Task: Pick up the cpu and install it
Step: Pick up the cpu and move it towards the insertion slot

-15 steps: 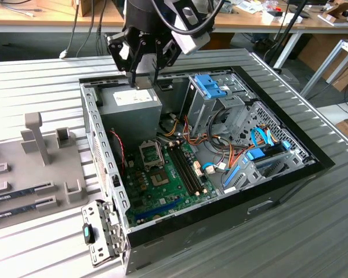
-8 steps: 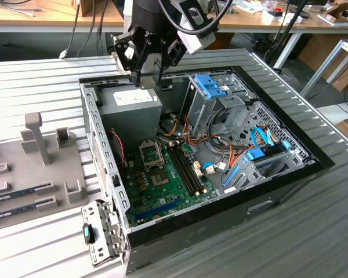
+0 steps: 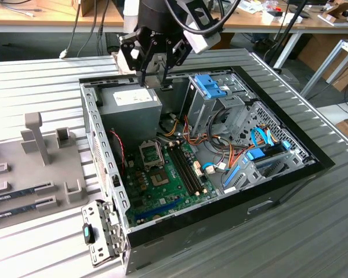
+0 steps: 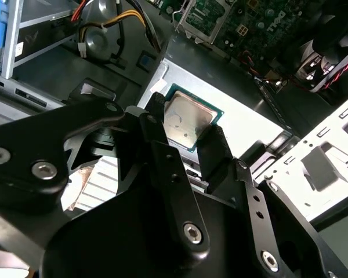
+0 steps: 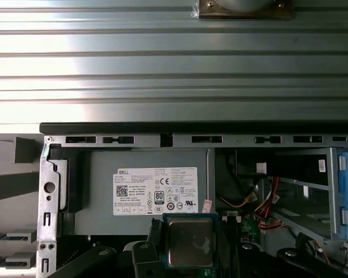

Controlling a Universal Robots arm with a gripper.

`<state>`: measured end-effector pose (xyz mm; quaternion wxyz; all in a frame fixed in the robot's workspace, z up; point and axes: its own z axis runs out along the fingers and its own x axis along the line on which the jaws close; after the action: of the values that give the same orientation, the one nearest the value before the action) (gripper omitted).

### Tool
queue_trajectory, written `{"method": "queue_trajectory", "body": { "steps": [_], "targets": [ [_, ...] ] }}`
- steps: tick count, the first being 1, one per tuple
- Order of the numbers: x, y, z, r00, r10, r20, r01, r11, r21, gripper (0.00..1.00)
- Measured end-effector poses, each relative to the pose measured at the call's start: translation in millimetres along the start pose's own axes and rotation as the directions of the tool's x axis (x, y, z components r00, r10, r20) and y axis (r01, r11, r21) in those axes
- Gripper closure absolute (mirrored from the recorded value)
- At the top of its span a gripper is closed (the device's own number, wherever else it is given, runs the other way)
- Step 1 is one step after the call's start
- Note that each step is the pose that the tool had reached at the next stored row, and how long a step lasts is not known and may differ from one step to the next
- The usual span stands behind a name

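Note:
The cpu (image 4: 188, 120), a thin square chip with a silver-grey top and a green rim, sits between my two black fingers (image 4: 162, 145). My gripper (image 4: 187, 124) is shut on it by two opposite edges. The first wrist view shows the cpu (image 5: 189, 242) held above the grey power supply (image 5: 151, 191). In the exterior view my gripper (image 3: 154, 86) hangs over the back of the open computer case (image 3: 220, 208), above the power supply (image 3: 130, 103). The metal-framed socket (image 3: 159, 176) lies on the green motherboard (image 3: 162, 197), lower and nearer the case's front.
Memory slots (image 3: 188, 168) run beside the socket. A blue-handled drive cage (image 3: 211, 87) and bundles of coloured cables (image 3: 220, 153) fill the exterior view's right part of the case. A grey holder tray (image 3: 29, 168) with long sticks lies at the exterior view's left.

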<state>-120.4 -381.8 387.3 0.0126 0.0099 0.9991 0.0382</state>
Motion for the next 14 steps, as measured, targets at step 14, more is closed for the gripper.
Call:
{"method": "queue_trajectory", "body": {
  "steps": [14],
  "targets": [
    [-0.9, -4.1, -0.3, 1.0, 0.0, 0.0, 0.0, 1.0, 0.0, 0.53]
  ]
}}
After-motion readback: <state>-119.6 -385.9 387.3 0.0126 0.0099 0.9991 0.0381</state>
